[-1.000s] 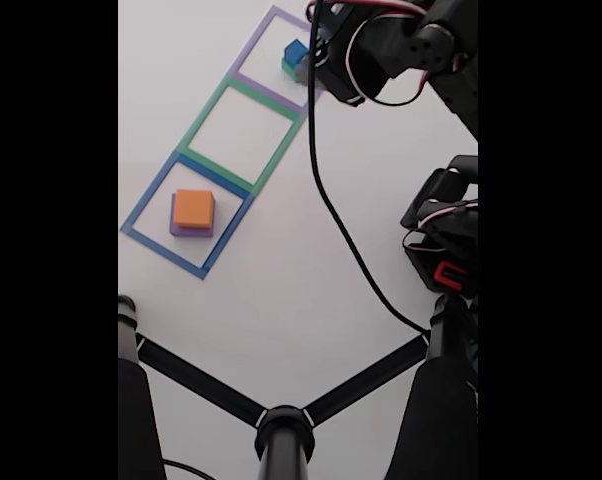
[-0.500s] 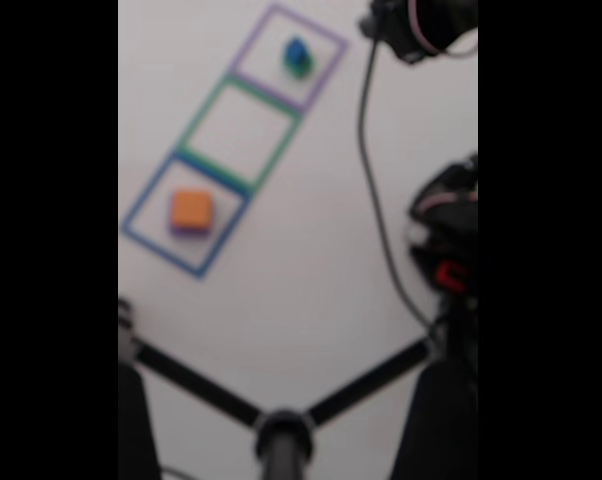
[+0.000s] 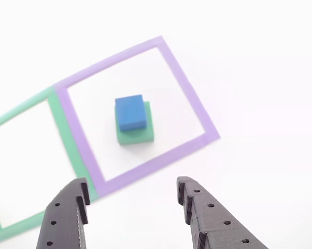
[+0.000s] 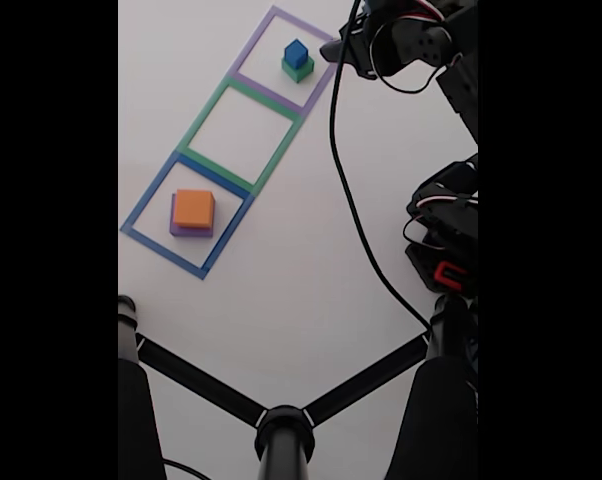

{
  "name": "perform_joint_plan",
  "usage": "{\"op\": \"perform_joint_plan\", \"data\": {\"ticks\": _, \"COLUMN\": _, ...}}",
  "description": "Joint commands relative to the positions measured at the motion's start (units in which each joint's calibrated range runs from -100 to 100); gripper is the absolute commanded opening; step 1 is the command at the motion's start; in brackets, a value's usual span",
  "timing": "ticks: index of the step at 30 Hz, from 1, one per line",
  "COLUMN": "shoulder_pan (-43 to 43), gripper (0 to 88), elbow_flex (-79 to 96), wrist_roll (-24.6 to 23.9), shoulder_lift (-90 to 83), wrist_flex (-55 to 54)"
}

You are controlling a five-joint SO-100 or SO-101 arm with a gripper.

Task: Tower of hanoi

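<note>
**Foam blocks, soft grip needed**

Blocks are split into two stacks. The blue cube (image 3: 130, 112) is seen sitting on the green block (image 3: 138, 132) inside the purple tape square (image 3: 189, 98), slightly off-centre toward the green block's upper left corner in the other view. In the fixed view the orange block (image 4: 193, 208) is stacked on the purple block (image 4: 175, 228) inside the blue tape square (image 4: 141, 205), with the green tape square (image 4: 206, 105) between them left bare.

The gripper (image 3: 130, 199) is held apart from the stack, jaws spread wide, nothing between them.

The blocks are judged light, matte and a bit squishy, so slipping seems unlikely but squeezing hard could dent them. The blue cube is best taken by two opposite side faces, above the green block's top, so only the cube gets lifted.
</note>
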Motion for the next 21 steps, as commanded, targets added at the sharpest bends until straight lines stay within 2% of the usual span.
{"op": "perform_joint_plan", "data": {"ticks": 1, "shoulder_pan": 1.2, "gripper": 21.1, "elbow_flex": 13.1, "wrist_roll": 0.0, "shoulder_lift": -2.8, "wrist_flex": -17.6}}
{"op": "perform_joint_plan", "data": {"ticks": 8, "shoulder_pan": 0.9, "gripper": 26.7, "elbow_flex": 28.8, "wrist_roll": 0.0, "shoulder_lift": 2.5, "wrist_flex": -44.9}}
{"op": "perform_joint_plan", "data": {"ticks": 15, "shoulder_pan": 0.9, "gripper": 28.6, "elbow_flex": 37.1, "wrist_roll": 0.0, "shoulder_lift": 17.4, "wrist_flex": -74.7}}
{"op": "perform_joint_plan", "data": {"ticks": 21, "shoulder_pan": 0.1, "gripper": 28.6, "elbow_flex": 37.3, "wrist_roll": 0.0, "shoulder_lift": 30.2, "wrist_flex": -91.2}}
